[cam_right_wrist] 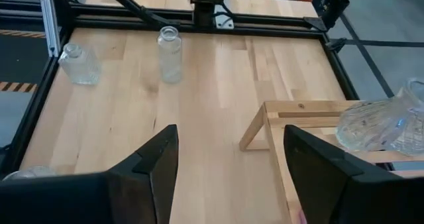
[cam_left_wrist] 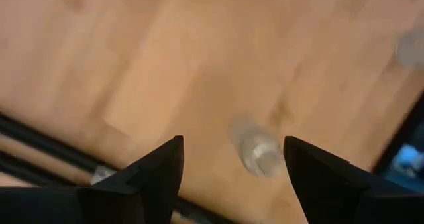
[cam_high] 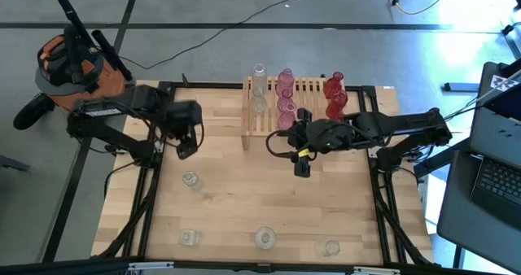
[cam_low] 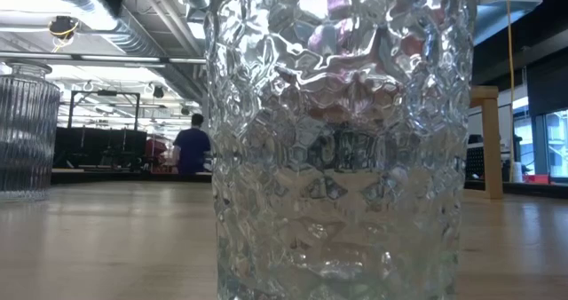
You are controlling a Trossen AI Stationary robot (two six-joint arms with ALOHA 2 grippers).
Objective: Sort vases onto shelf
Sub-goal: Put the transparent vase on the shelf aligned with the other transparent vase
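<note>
Left gripper (cam_high: 186,151) hangs over the left half of the counter (cam_high: 236,202), fingers (cam_left_wrist: 159,171) spread apart, nothing between them; in its wrist view a small clear vase (cam_left_wrist: 257,150) shows blurred on the wood beyond the fingertips. Right gripper (cam_high: 302,168) sits just in front of the shelf (cam_high: 269,116), fingers apart and holding nothing. Shelf stands at the far edge of the counter, centre-right. On it: two clear vases (cam_high: 259,86) at the left end, one behind the other; pink vases (cam_high: 286,96) in a column beside them; red vases (cam_high: 334,94) at the right end. Exact tier for each cannot be told from above. Right wrist view catches the shelf's corner (cam_right_wrist: 278,118) with a clear dimpled vase (cam_right_wrist: 384,126) on it, looking tilted. Loose on the counter: one clear vase (cam_high: 190,180) left of centre, three more along the near edge (cam_high: 189,237) (cam_high: 265,238) (cam_high: 331,247). All vases look empty. Low view is filled by a clear dimpled vase (cam_low: 342,140), with a ribbed one (cam_low: 27,131) off to the side and a person (cam_low: 190,146) far back in the room.
</note>
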